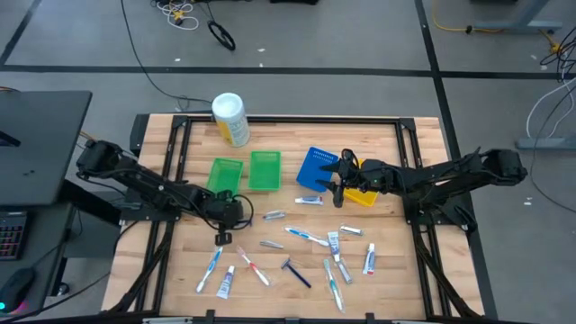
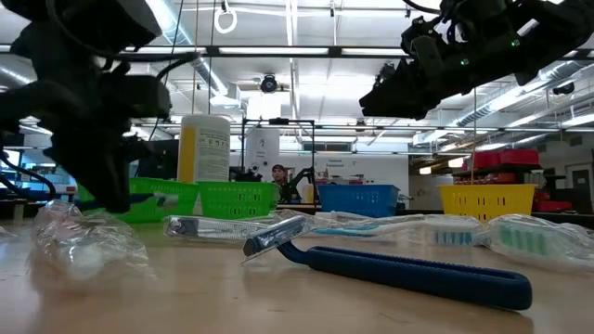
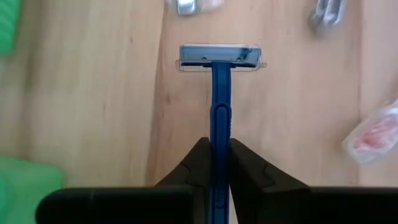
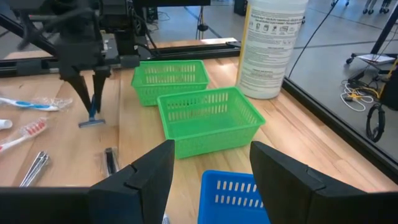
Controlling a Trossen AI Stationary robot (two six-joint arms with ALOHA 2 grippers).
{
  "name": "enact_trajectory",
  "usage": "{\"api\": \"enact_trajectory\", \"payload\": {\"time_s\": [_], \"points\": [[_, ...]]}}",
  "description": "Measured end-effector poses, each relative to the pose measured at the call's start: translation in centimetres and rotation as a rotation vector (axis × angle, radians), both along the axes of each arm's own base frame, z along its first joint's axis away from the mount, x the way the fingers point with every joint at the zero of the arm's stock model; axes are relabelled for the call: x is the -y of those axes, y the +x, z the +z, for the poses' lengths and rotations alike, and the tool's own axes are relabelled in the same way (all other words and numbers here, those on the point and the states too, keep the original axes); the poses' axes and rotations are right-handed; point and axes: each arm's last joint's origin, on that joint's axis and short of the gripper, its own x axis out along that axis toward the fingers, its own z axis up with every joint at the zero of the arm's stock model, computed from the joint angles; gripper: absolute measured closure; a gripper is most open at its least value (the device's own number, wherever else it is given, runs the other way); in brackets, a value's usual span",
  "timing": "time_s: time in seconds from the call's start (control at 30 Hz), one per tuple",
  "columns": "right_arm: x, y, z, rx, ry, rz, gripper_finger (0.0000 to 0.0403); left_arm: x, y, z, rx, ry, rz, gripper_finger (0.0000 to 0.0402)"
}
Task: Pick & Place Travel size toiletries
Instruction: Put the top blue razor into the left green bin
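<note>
My left gripper (image 1: 223,236) hangs over the table's near left part, shut on a blue razor (image 3: 219,93). From the right wrist view that gripper (image 4: 87,81) points down. The razor's head (image 4: 91,122) is close to the wood; I cannot tell if it touches. My right gripper (image 1: 335,187) is open above the blue bin (image 4: 230,193) and touches nothing. Toothbrushes (image 1: 306,236), white tubes (image 1: 367,261), silvery pieces (image 1: 274,215) and a second dark razor (image 1: 295,272) lie flat on the near half of the table. My left gripper pinches the blue razor's handle (image 3: 221,127) between its two fingers (image 3: 193,168), partway along its length. The fingers come from above and point down, crossing the handle. The razor sticks out sideways from them, its head (image 3: 219,56) at the far end.
Two green bins (image 1: 225,175) (image 1: 265,170), a blue bin (image 1: 315,168) and a yellow bin (image 1: 362,193) stand mid-table. A white-and-yellow canister (image 1: 230,119) stands at the far edge. A crumpled clear wrapper (image 2: 83,241) lies near my left gripper. Bare wood shows far right.
</note>
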Motion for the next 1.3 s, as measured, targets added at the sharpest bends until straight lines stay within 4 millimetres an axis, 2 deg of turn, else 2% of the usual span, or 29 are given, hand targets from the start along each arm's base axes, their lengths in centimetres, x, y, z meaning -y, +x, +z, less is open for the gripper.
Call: {"api": "enact_trajectory", "payload": {"time_s": [0.17,0.4,0.6,0.77,0.87,0.97,1.1,1.3], "points": [[0.0,0.0,0.0,0.0,0.0,0.0,0.0183,0.3,1.3,2.4,0.014,0.029,0.014,0.0364],[0.0,0.0,0.0,0.0,0.0,0.0,0.0183,0.2,2.7,6.8,0.028,0.108,0.071,0.0364],[0.0,0.0,0.0,-0.001,0.0,0.0,0.0183,-0.6,2.8,10.1,-0.024,0.19,0.168,0.0362],[0.0,0.0,0.0,-0.001,0.0,0.0,0.0183,-2.1,2.0,11.3,-0.071,0.214,0.255,0.0362],[0.0,0.0,0.0,-0.001,0.0,0.0,0.0183,-3.5,1.4,11.3,-0.078,0.232,0.353,0.0362],[0.0,0.0,0.0,-0.001,0.0,0.0,0.0183,-5.1,0.7,10.2,-0.104,0.238,0.44,0.0362],[0.0,0.0,0.0,0.0,0.0,0.0,0.0183,-6.9,0.0,7.6,-0.171,0.205,0.513,0.0362],[0.0,0.0,0.0,0.0,0.0,0.0,0.0183,-9.3,-0.6,3.9,-0.141,0.121,0.619,0.0362]]}}
